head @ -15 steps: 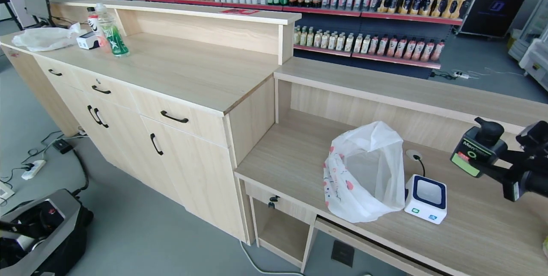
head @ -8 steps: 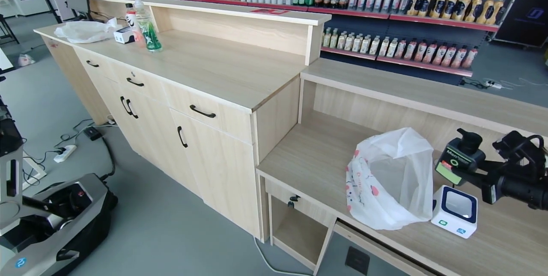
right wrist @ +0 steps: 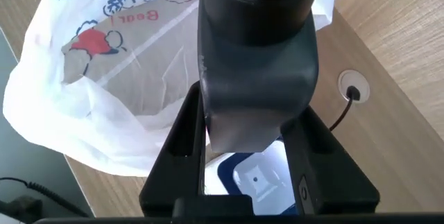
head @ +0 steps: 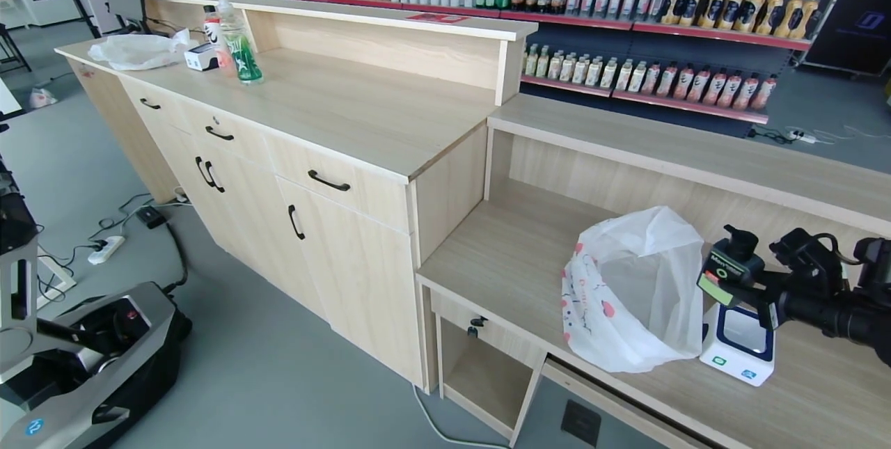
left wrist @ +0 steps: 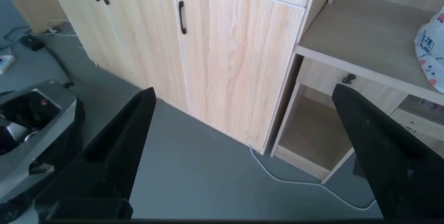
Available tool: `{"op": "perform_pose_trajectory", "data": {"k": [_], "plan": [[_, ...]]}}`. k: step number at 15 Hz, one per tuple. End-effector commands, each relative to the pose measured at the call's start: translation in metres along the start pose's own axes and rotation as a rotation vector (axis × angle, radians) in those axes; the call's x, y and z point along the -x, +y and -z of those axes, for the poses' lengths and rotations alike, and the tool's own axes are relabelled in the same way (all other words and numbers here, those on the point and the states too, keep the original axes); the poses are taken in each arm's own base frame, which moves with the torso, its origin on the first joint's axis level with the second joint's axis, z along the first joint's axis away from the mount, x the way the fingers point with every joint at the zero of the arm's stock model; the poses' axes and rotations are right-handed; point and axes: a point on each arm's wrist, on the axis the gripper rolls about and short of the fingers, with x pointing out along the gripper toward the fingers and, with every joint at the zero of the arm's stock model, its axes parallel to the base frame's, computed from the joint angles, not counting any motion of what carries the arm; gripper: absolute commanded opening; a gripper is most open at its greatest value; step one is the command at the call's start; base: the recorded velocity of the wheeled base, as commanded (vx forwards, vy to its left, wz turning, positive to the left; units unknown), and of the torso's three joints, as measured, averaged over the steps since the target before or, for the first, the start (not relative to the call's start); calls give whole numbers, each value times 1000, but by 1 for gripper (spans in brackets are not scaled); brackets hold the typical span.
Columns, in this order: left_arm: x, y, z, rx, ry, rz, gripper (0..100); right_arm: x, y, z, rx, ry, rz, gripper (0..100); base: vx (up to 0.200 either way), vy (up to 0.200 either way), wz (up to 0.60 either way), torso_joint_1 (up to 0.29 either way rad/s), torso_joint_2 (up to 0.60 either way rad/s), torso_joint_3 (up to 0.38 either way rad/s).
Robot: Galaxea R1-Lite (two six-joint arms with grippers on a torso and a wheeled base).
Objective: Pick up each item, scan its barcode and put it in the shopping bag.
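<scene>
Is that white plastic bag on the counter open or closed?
Open. The shopping bag gapes wide at the top; its inner wall shows.

the matte black tubular right arm carries thin black cables looped over a blocky wrist. the right gripper has flat black fingers; the left gripper has broad, black, wedge-shaped fingers.

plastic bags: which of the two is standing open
The red-printed bag on the low desk, beside the white scanner, stands with its mouth open; the plain bag lies crumpled on the far counter.
</scene>
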Motion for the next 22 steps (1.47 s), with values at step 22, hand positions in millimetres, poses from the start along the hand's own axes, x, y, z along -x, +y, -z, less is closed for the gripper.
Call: {"op": "perform_pose_trajectory", "data": {"k": [22], "plan": [[0, 0, 0, 0, 1, -1, 100, -92, 0, 46, -53, -41, -112, 0, 0, 0, 0, 0, 0, 0]]}}
